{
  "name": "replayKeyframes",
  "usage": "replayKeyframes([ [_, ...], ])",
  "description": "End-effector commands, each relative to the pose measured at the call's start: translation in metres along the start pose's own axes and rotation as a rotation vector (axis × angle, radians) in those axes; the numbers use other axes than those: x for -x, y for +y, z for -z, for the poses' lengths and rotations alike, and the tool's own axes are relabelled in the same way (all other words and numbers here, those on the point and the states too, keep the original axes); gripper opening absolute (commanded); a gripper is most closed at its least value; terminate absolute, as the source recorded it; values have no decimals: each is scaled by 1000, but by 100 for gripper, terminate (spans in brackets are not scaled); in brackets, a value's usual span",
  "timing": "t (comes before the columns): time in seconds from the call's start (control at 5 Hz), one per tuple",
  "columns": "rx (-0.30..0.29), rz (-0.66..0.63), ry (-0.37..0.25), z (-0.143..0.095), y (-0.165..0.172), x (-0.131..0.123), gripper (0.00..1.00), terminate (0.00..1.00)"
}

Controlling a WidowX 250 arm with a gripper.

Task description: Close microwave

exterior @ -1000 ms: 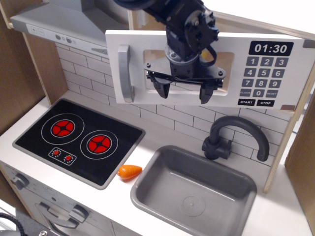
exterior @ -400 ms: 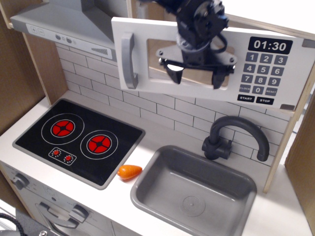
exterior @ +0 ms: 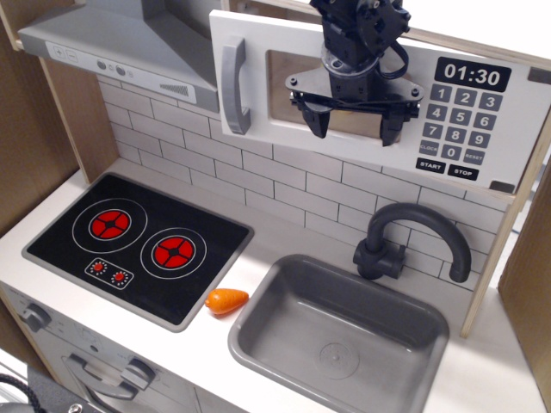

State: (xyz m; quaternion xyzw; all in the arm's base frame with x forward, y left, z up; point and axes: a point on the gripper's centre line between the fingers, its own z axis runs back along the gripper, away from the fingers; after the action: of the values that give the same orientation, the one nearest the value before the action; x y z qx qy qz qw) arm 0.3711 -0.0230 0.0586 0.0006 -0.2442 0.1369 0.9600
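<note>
The microwave (exterior: 370,95) is mounted high at the far side of the toy kitchen, above the tiled wall, to the right of the grey extractor hood (exterior: 112,43) and above the black faucet (exterior: 409,241) and grey sink (exterior: 336,331). Its light-grey door (exterior: 258,99) is judged to be nearly shut but not yet seated: the left edge carrying the grey bar handle (exterior: 232,84) appears to stand slightly proud of the pale-wood cabinet. The gripper (exterior: 354,125) is positioned in front of the clear window, with its two dark fingers (exterior: 317,120) spread wide apart and pointing downward. Nothing is held between them. Whether the fingertips or the gripper body are actually pressed against the door panel cannot be told from this view; they are at least just beside it. To complete the step well, pressure should be applied squarely toward the far wall, and preferably shifted leftward toward the handle side, where leverage about the right-hand hinge is greatest. The push should be kept steady until the door lies flush with the cabinet frame. The fingers should be kept clear of the handle so that nothing is snagged on withdrawal.
</note>
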Motion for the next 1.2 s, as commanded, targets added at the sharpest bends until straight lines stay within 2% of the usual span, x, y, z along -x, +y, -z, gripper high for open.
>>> replayKeyframes([
  [0.0,9,-10,-66,-18,1,-21,100,0],
  [0.6,1,-42,-66,-12,5,-34,100,0],
  [1.0,3,-49,-63,-12,8,-31,100,0],
])
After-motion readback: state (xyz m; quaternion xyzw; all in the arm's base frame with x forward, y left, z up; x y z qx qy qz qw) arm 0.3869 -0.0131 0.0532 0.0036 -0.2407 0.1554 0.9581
